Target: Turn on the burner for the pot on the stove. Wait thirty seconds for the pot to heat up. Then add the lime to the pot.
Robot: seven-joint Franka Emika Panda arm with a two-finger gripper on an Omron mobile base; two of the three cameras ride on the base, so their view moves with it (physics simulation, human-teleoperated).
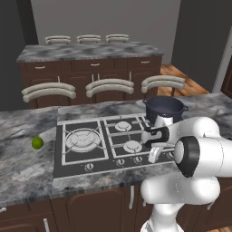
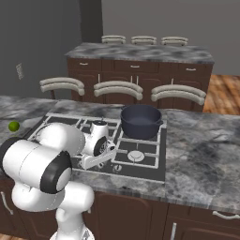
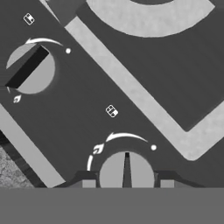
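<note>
The dark pot (image 1: 164, 108) (image 2: 140, 121) stands on the back right burner of the black stove (image 1: 104, 164) (image 2: 151, 172). Far off on the grey counter, left of the stove, lies the small green lime (image 1: 37, 143) (image 2: 13, 126). My gripper (image 1: 153, 156) (image 2: 113, 151) (image 3: 127, 183) is down at the stove's front knob row, right of its middle. In the hand view its two fingertips (image 3: 89, 183) flank a round knob (image 3: 127, 171), open around it, the knob's bar pointing straight up. A second knob (image 3: 29, 68) at the upper left has its bar turned diagonally.
Three curved-back stools (image 1: 108, 86) (image 2: 118, 88) stand behind the counter, with a second marble-topped island (image 1: 90, 50) (image 2: 140, 51) farther back. Marble counter (image 1: 27, 167) (image 2: 201, 154) spreads to both sides of the stove.
</note>
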